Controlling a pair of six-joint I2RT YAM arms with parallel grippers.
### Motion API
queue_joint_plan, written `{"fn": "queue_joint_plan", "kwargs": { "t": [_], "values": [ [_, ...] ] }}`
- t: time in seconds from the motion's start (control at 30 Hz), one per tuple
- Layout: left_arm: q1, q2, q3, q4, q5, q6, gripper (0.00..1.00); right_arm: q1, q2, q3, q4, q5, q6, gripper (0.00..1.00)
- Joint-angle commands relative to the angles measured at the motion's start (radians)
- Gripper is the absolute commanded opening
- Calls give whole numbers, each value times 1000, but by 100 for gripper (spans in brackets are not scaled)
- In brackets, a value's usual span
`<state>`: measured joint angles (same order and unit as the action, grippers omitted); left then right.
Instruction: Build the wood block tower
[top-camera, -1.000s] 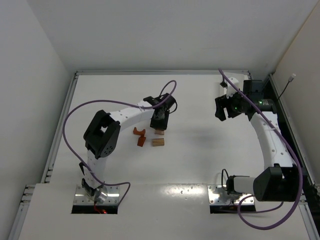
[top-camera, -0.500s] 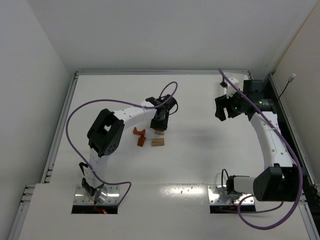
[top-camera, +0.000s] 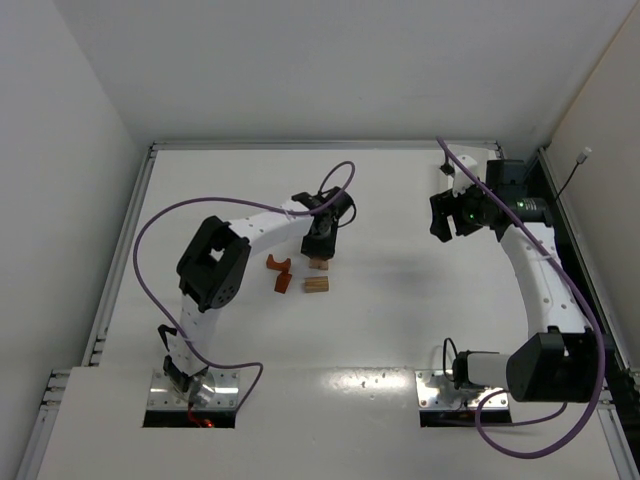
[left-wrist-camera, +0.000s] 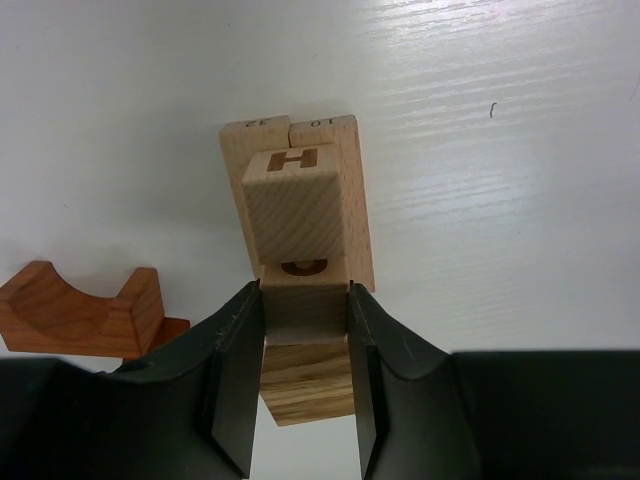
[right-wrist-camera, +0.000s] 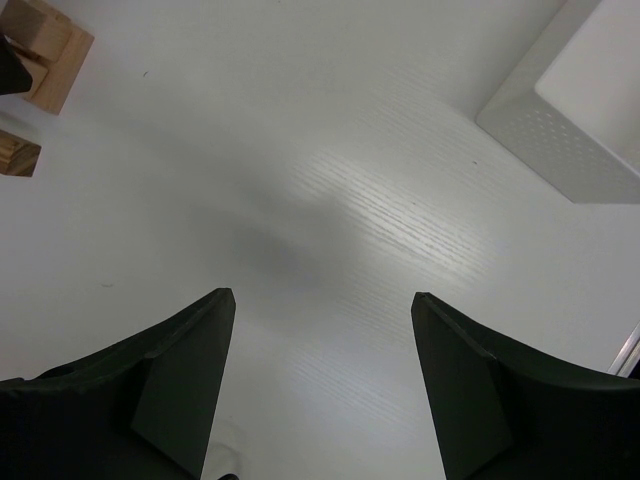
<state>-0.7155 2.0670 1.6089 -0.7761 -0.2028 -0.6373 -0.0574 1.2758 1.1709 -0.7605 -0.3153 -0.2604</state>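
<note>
Left gripper (left-wrist-camera: 304, 296) clamps pale tan wooden cube (left-wrist-camera: 303, 312); we note pale block tower (left-wrist-camera: 298, 195) abutting at 12 o'clock; right gripper (right-wrist-camera: 320, 300) wide, empty.

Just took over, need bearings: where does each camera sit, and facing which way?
Top external: above, behind the bases, looking down on the white table; both arms show.
Left wrist: looks down past left jaws, shut on a pale tan wooden block of the tower.
Right wrist: looks down at the table past open right jaws.
Shared: all three show the tower.
</note>
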Motion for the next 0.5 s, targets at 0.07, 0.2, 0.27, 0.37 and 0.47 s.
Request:
{"fn": "queue_joint_plan", "kwargs": {
  "t": [0.07, 0.2, 0.27, 0.37, 0.47],
  "values": [
    [25, 27, 39, 11, -10, -13, 0, -5, 5, 6, 24, -8, 16, 69],
    [25, 27, 39, 21, 11, -4, 0, -5, 14, 15, 24, -18, 16, 69],
    [25, 27, 39, 21, 22, -4, 4, -5, 14, 15, 24, -18, 16, 69],
    [25, 27, 39, 21, 38, 16, 24, -5, 23, 24, 24, -18, 16, 69],
    [25, 27, 39, 31, 52, 16, 38, -5, 23, 24, 24, -18, 16, 69]
  ]
}}
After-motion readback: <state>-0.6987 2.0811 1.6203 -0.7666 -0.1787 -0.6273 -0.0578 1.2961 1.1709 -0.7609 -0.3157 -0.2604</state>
